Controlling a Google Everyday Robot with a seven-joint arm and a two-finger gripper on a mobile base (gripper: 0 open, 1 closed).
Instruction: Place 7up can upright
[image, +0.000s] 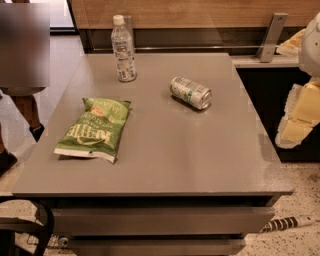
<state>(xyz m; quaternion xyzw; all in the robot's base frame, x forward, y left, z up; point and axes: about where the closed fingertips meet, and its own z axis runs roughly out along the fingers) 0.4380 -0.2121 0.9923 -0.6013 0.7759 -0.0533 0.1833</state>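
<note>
The 7up can (190, 92) is silver and green and lies on its side on the grey table (165, 160), right of centre toward the back, with its shiny metal end facing the front right. My gripper (296, 122) shows as white and pale yellow parts at the right edge of the view, off the table's right side. It is well to the right of the can, apart from it and holding nothing.
A clear plastic water bottle (123, 48) with a white cap stands upright at the back left of the table. A green chip bag (93, 129) lies flat at the left. A person (22, 60) stands left of the table. A wooden wall and rail run behind.
</note>
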